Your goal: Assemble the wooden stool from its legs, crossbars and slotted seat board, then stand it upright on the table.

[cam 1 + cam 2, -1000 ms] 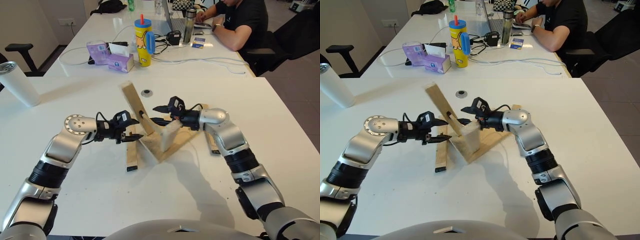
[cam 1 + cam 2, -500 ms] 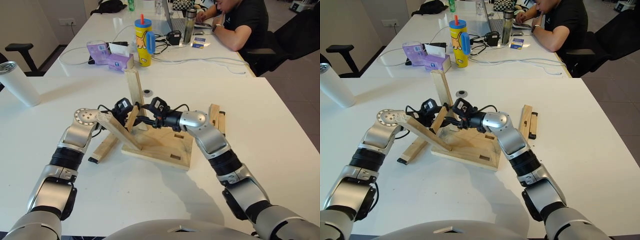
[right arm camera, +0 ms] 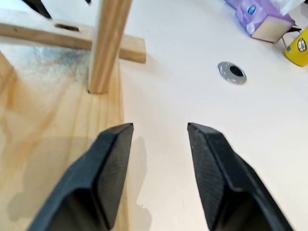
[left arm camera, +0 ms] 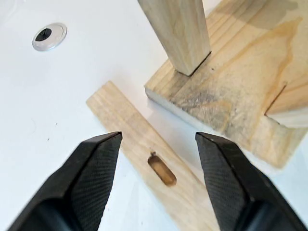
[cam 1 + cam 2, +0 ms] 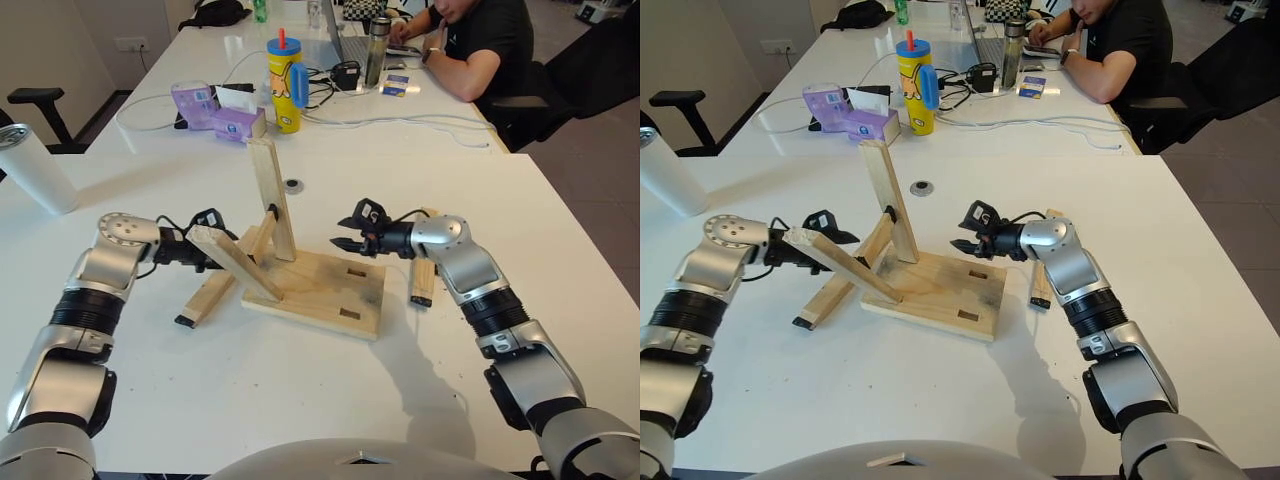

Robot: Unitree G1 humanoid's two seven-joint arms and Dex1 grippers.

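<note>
So the left gripper [image 4: 158,144] has its jaws wide apart with nothing in them. It's hovering just off the left side of the slotted seat board [image 5: 320,290], right over a loose slotted bar [image 5: 208,295] that lies flat on the table with one end up against the board. The right gripper [image 5: 340,232] is spread apart and empty too, hanging just past the board's far edge. The board itself lies flat on the white table [image 5: 300,400], underside up as far as I can tell. It has an upright leg [image 5: 272,195] plugged in at its far-left corner, and a second, leaning leg [image 5: 235,262] seated nearer the front-left that tips out well past the board's left edge. A pair of loose bars [image 5: 424,275] lies just off the board's right side. I'd call this mid-assembly: two legs in, the right-hand slots on the board not filled yet. Next up is probably straightening that leaning leg or grabbing the bar under the left gripper, and either way it'll need a square, steady push into a slot.
</note>
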